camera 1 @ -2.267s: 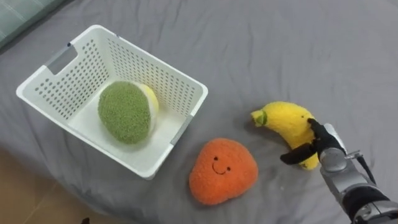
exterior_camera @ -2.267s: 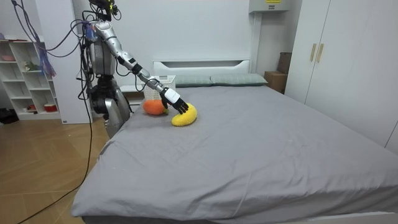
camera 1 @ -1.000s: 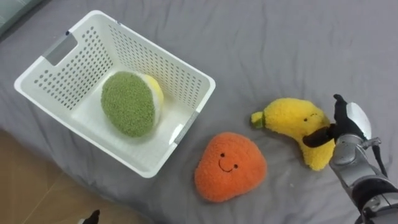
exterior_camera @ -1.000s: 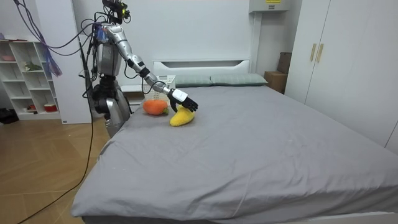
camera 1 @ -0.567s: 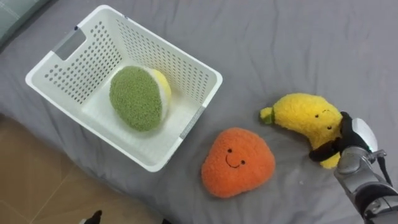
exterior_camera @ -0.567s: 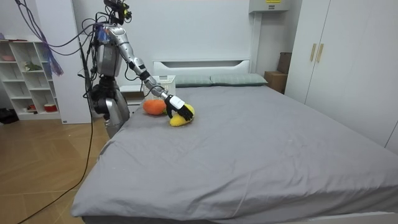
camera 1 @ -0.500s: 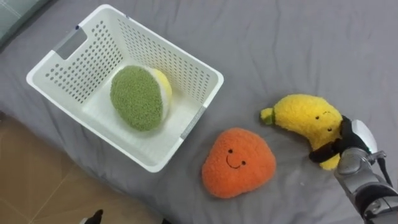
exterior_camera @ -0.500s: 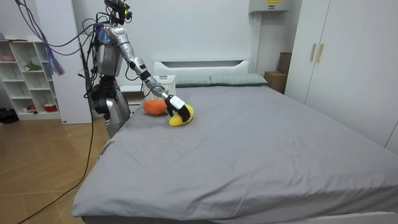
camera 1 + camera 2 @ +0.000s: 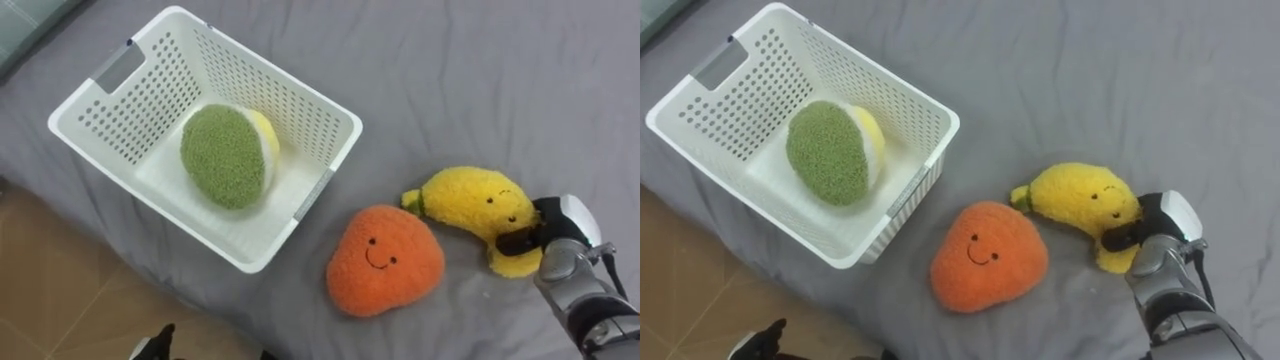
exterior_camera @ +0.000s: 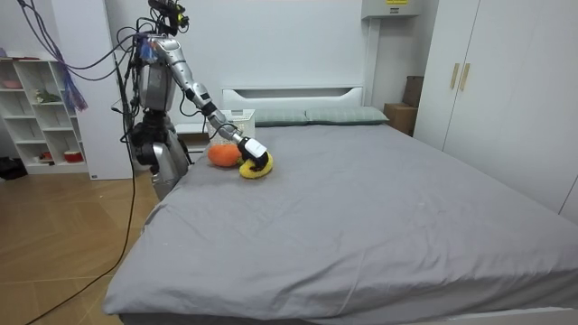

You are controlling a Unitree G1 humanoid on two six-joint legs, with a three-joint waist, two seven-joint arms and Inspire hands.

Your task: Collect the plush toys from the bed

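Green-and-yellow plush (image 9: 222, 157) sits inside white perforated basket (image 9: 290, 95), far left on grey bed (image 9: 500, 80) near its edge. Orange plush with smiley face (image 9: 384, 260) lies on the bed right of the basket, apart from it. Plush banana (image 9: 470, 208) is just beside the orange plush on its right. Its long axis runs roughly left-right, stem end pointing left at the orange plush, far end curving down to the right. Right hand (image 9: 548, 240) is at that far end, dark fingers (image 9: 515, 241) curled onto it, gripping. Versus half a second ago, the banana and hand have shifted left, stem closer to the orange plush; basket and orange plush unchanged. Room view: robot stands at the bedside, right arm stretched over the bed.
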